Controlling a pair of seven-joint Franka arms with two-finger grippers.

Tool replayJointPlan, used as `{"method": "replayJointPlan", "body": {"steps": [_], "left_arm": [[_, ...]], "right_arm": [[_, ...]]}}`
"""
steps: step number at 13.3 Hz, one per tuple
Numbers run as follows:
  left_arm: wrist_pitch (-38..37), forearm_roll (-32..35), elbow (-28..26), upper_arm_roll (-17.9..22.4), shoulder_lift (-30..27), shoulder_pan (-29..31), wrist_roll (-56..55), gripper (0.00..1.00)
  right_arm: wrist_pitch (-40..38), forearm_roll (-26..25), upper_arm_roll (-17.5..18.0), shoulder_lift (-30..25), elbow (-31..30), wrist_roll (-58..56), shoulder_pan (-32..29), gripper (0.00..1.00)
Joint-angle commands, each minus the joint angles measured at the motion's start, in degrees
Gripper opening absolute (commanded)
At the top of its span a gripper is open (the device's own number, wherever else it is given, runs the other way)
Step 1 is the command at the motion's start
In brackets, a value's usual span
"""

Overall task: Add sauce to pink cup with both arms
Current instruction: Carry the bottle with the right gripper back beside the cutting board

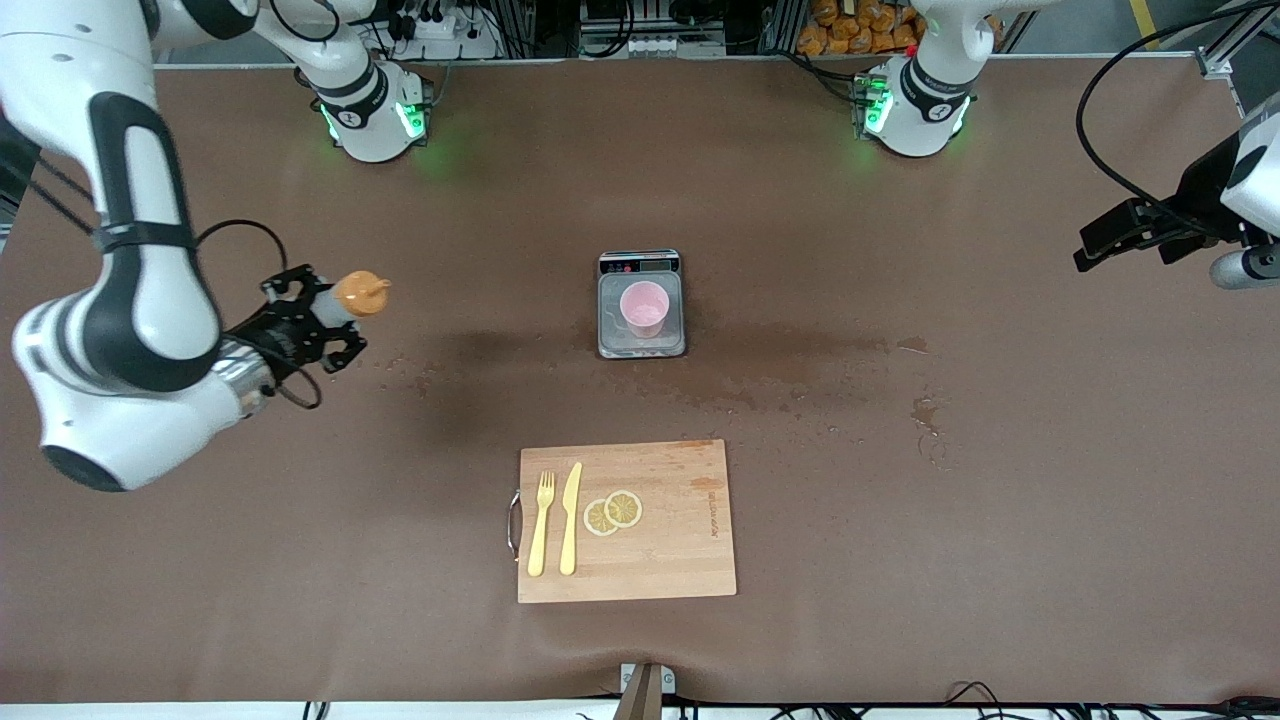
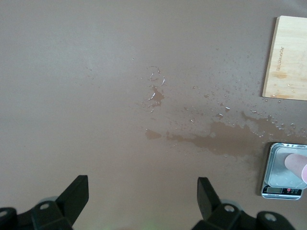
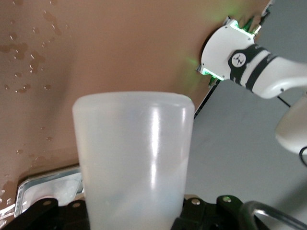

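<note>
Right gripper [image 1: 318, 325]: fingers pinched on the body of the sauce bottle [image 1: 345, 300], held up in the air over bare table at the right arm's end. The orange nozzle cap [image 1: 360, 293] tips toward the table's middle and the cup. Gripping the soft body rather than the cap probably leaves the nozzle free and lets a squeeze dispense. In the right wrist view the translucent bottle [image 3: 134, 163] fills the frame, with a steel tray corner [image 3: 45, 189] low beside it.

Left gripper [image 1: 1125, 235]: fingers [image 2: 76, 194] spread wide, nothing between them, hovering over the left arm's end of the table. Its wrist camera looks down on wet spill marks [image 2: 216, 136] on the brown table [image 1: 900, 520]. This arm is waiting; open jaws suit a later hold on the cup or scale, as a guess.

Pink cup [image 1: 643, 307]: upright on the steel plate of the small kitchen scale [image 1: 641, 305], mid-table, well apart from both grippers. Standing on the scale likely lets the added sauce be weighed. No sauce can be made out in the cup.

Nearer the front camera than the scale: wooden cutting board [image 1: 680, 560] with a yellow fork [image 1: 541, 522], a yellow knife [image 1: 571, 518] beside it, and two lemon slices [image 1: 612, 512]. None are touched; they play no part in this step.

Judgement: bottle is in hand, being carried away from the cup to be set down, pour already over.
</note>
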Motion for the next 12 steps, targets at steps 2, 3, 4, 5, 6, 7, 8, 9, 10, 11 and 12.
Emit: {"method": "replayJointPlan", "body": {"steps": [2, 3, 4, 5, 6, 7, 8, 9, 10, 11, 12], "left_arm": [[0.31, -0.98, 0.07, 0.27, 0.11, -0.14, 0.96, 1.0], [0.31, -0.98, 0.07, 0.27, 0.11, -0.14, 0.96, 1.0], [0.31, -0.98, 0.07, 0.27, 0.11, -0.14, 0.96, 1.0], [0.31, -0.98, -0.02, 0.27, 0.11, -0.14, 0.96, 1.0], [0.31, -0.98, -0.02, 0.27, 0.11, -0.14, 0.96, 1.0], [0.31, -0.98, -0.2, 0.27, 0.11, -0.14, 0.96, 1.0], [0.31, -0.98, -0.28, 0.27, 0.03, -0.05, 0.96, 1.0], [0.31, -0.98, -0.29, 0.27, 0.11, -0.05, 0.96, 1.0], [0.31, -0.98, -0.29, 0.27, 0.03, -0.14, 0.96, 1.0], [0.31, -0.98, -0.2, 0.18, 0.03, -0.14, 0.96, 1.0], [0.4, -0.98, -0.28, 0.27, 0.03, -0.14, 0.96, 1.0]], "right_arm": [[-0.94, 2.2, 0.95, 0.55, -1.87, -12.04, -6.6, 0.04], [-0.94, 3.33, 0.95, 1.42, -2.3, -15.91, -8.62, 0.04], [-0.94, 4.48, 0.86, 2.48, -2.92, -20.12, -10.9, 0.04], [-0.94, 4.66, 0.86, 3.97, -3.18, -24.43, -12.57, 0.04], [-0.94, 4.66, 0.86, 5.46, -3.36, -28.56, -14.24, 0.04], [-0.94, 4.75, 0.86, 6.96, -3.89, -32.34, -15.83, 0.04], [-0.94, 4.75, 0.86, 8.71, -3.98, -36.21, -16.97, 0.04], [-0.85, 4.75, 0.86, 10.64, -3.98, -39.81, -18.03, 0.04], [-0.85, 4.75, 0.86, 12.58, -3.98, -42.72, -18.91, 0.04], [-0.85, 4.84, 0.86, 14.07, -3.98, -45.54, -19.53, 0.04], [-0.77, 4.84, 0.86, 15.31, -3.98, -47.83, -19.97, 0.04]]}}
